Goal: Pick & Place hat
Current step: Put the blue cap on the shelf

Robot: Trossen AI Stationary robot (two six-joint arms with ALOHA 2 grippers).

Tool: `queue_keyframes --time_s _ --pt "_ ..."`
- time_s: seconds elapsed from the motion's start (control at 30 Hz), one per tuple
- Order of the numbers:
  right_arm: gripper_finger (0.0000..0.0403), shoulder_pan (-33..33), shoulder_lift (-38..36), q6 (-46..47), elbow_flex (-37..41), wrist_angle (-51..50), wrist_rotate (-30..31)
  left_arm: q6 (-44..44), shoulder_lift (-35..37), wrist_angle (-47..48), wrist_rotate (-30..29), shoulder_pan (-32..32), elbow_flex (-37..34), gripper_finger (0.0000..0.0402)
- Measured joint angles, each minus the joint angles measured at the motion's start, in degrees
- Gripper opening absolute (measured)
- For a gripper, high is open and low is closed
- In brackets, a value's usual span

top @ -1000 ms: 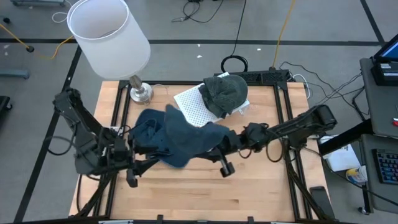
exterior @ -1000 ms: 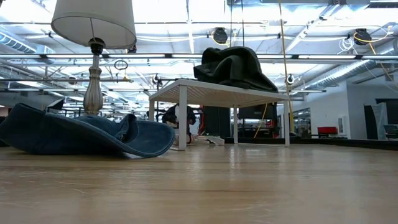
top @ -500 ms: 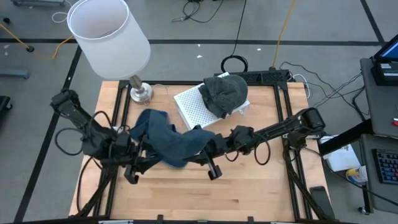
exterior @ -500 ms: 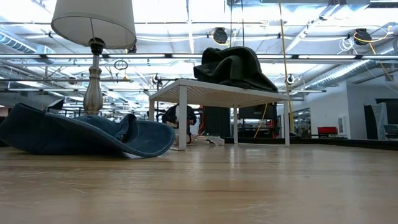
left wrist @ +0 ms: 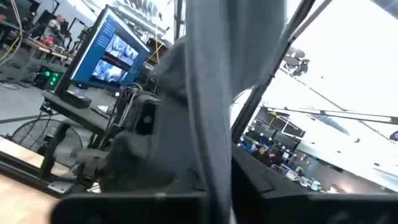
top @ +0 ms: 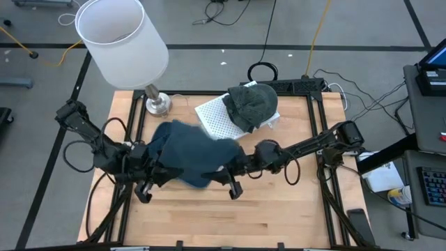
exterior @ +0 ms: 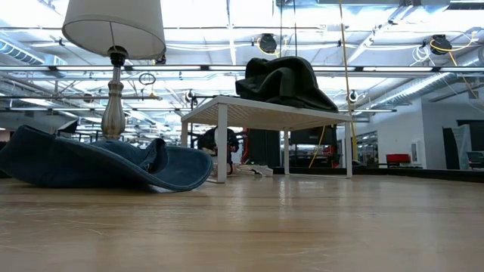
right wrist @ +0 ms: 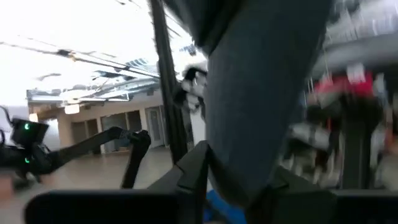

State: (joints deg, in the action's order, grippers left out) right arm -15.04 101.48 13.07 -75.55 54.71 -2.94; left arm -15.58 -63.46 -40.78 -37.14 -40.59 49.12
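Both jaws pinch the blue hat [top: 193, 157], the left gripper [top: 148, 183] on one side and the right gripper [top: 228, 178] on the other, holding it over the tabletop [top: 279, 216] beside the white rack [top: 212, 118].

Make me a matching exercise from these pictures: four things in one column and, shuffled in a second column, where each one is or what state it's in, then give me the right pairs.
Things:
1. blue hat
2. dark green hat
3. table lamp
4. left gripper

Places or states:
A. resting on the white perforated stand
B. standing at the table's far left corner
C. shut on blue fabric
D. stretched between the two grippers

Right pairs: 1-D, 2-A, 3-B, 4-C
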Motion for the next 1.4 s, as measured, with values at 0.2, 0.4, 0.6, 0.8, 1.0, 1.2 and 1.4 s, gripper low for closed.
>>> queue_keyframes --time_s 0.2,0.4,0.6,0.8,1.0,1.2,1.4 --pt "0.0148 -1.3 -6.63 15.28 -0.05 -27.33 -3.27 2.39 3.81 0.84 -1.92 -2.0 0.0 0.0008" --pt "0.0187 -3.6 -14.88 26.08 0.07 -49.49 -3.75 2.87 10.1 8.75 -3.76 -6.25 0.0 0.0006" --pt "0.018 -4.34 -22.7 23.02 0.04 -51.95 7.32 -4.6 14.81 18.61 -6.61 -10.73 0.02 0.0005" --pt "0.0157 -4.12 -28.46 17.12 0.04 -50.39 22.42 -13.52 16.49 25.67 -9.55 -13.47 0.04 0.0005" --pt "0.014 -3.79 -29.1 13.25 0.04 -45.06 23.4 -23.18 16.63 32.55 -12.15 -13.46 0.04 0.0005" --pt "0.0134 -3.72 -29.06 14.74 0.04 -45.06 22.23 -31.48 16.37 38.96 -12.26 -11.2 0.04 0.0005" --pt "0.0135 -3.7 -29.06 13.1 0.04 -45.96 22.2 -34.47 13.86 39.59 -10.36 -8.15 0.04 0.0005"
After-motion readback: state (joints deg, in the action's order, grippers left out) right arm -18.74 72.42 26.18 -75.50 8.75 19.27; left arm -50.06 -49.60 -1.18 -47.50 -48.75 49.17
